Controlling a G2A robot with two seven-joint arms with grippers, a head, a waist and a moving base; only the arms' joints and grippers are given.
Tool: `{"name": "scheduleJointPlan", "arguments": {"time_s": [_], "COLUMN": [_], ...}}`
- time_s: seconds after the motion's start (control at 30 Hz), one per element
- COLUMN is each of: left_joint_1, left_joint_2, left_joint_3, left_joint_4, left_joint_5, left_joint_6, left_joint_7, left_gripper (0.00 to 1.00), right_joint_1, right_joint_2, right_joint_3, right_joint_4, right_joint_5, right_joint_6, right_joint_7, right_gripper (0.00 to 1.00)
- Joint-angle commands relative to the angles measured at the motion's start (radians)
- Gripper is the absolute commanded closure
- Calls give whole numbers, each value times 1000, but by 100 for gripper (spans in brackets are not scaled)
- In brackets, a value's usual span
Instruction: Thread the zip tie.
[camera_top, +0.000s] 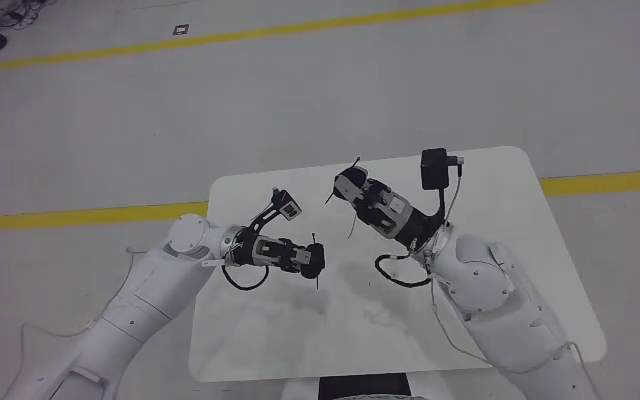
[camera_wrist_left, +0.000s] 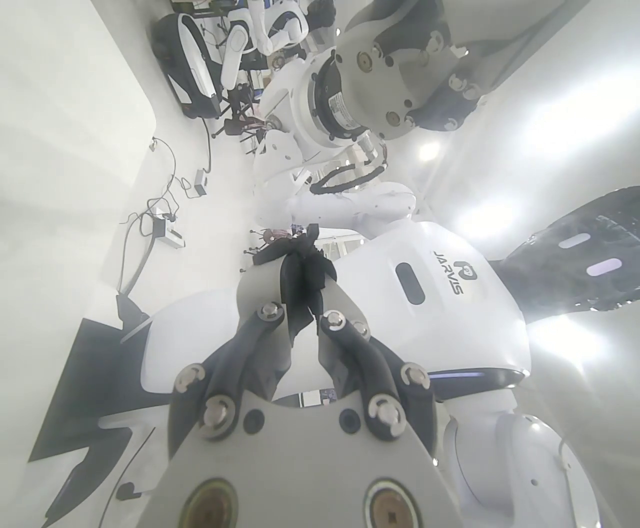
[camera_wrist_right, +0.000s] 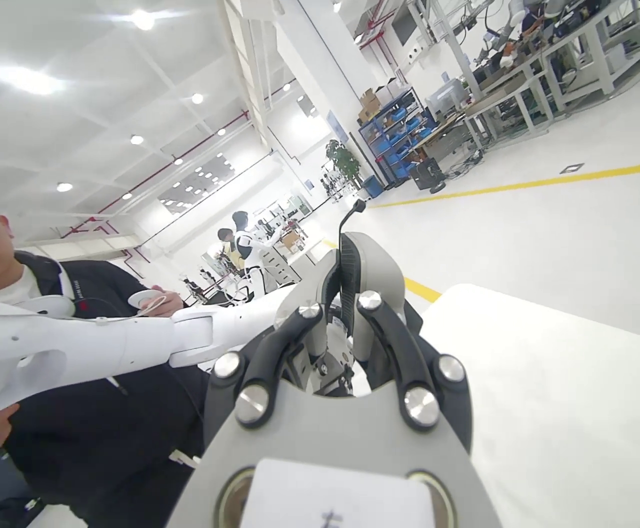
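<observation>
My left gripper (camera_top: 314, 262) hangs over the middle of the white table (camera_top: 500, 300), shut on a thin black zip tie (camera_top: 314, 241) that sticks out above and below the fingers. In the left wrist view the left gripper (camera_wrist_left: 300, 280) pinches the dark strip (camera_wrist_left: 316, 320) between its pads. My right gripper (camera_top: 347, 186) is a short way farther back and to the right, shut on a black zip tie (camera_top: 356, 163). The right wrist view has the tie's end (camera_wrist_right: 351, 214) poking past the right gripper (camera_wrist_right: 345, 260). I cannot tell whether the two strips join.
The table's bare top reaches to rounded edges, with the far right corner (camera_top: 520, 155) in plain view. Grey floor with yellow lines (camera_top: 100, 215) lies around it. The right forearm crosses the near half of the table.
</observation>
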Motion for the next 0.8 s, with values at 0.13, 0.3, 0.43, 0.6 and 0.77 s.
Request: {"name": "scheduleJointPlan", "arguments": {"time_s": [0.13,0.3,0.43,0.6,0.77], "left_joint_1": [0,0,0,0,0], "left_joint_2": [0,0,0,0,0], "left_joint_3": [0,0,0,0,0], "left_joint_4": [0,0,0,0,0], "left_joint_5": [0,0,0,0,0], "left_joint_6": [0,0,0,0,0], "left_joint_7": [0,0,0,0,0], "left_gripper": [100,100,100,100,100], "right_joint_1": [0,30,78,134,158], "right_joint_2": [0,8,28,66,129], "right_joint_3": [0,-12,-50,-119,-203], "right_joint_4": [0,-7,-2,12,26], "right_joint_5": [0,-76,-128,-195,-249], "right_joint_6": [0,0,0,0,0], "right_joint_7": [0,-30,-58,-131,-233], "right_gripper": [100,100,100,100,100]}}
